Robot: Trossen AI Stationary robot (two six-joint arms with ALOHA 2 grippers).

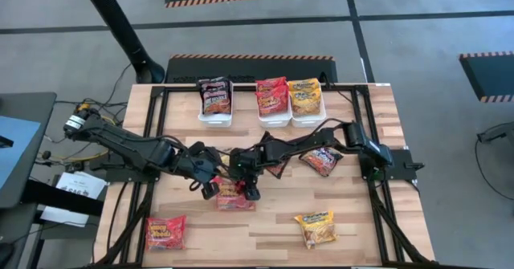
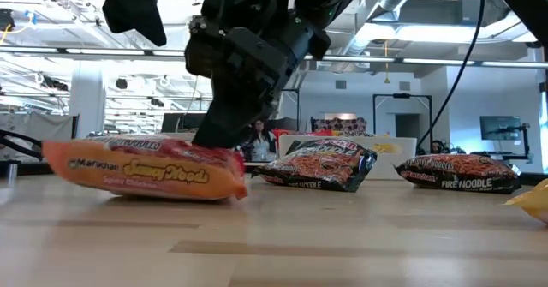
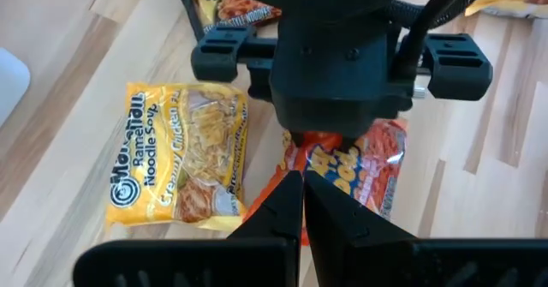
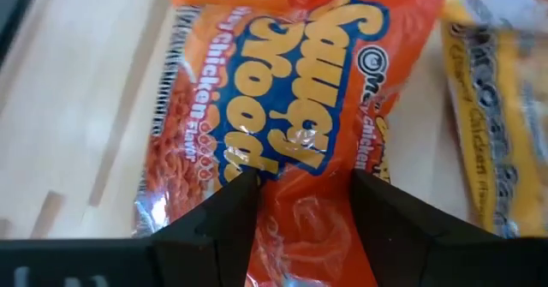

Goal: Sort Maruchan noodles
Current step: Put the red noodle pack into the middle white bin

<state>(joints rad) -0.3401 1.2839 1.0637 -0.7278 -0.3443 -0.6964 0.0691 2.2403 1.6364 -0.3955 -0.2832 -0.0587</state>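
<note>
An orange Maruchan noodle packet (image 1: 234, 197) (image 2: 145, 171) (image 4: 291, 107) lies flat on the table near its middle. My right gripper (image 1: 250, 190) (image 4: 300, 193) is open and comes down on the packet's right end (image 2: 224, 150). My left gripper (image 1: 210, 190) (image 3: 301, 193) is shut and hovers at the packet's left end; the low view shows nothing resting on that end. The left wrist view has the packet (image 3: 368, 163) just beyond the shut fingertips, with the right gripper's body above it. My right gripper has its two spread fingers (image 4: 227, 206) set on the packet's upper face near its right end (image 4: 300, 171), slanting down from above. The film bulges up between them, and packet shows outside both fingers. The packet lies flat on the table.
Three white bins (image 1: 215, 118) (image 1: 274, 120) (image 1: 308, 118) stand along the far edge with dark, red and yellow packets. Loose packets lie about: red (image 1: 165, 231) near left, yellow (image 1: 316, 227) near right, two dark ones (image 1: 321, 160) (image 1: 277, 169) under the right arm. Black frame rails (image 1: 152, 140) border the table.
</note>
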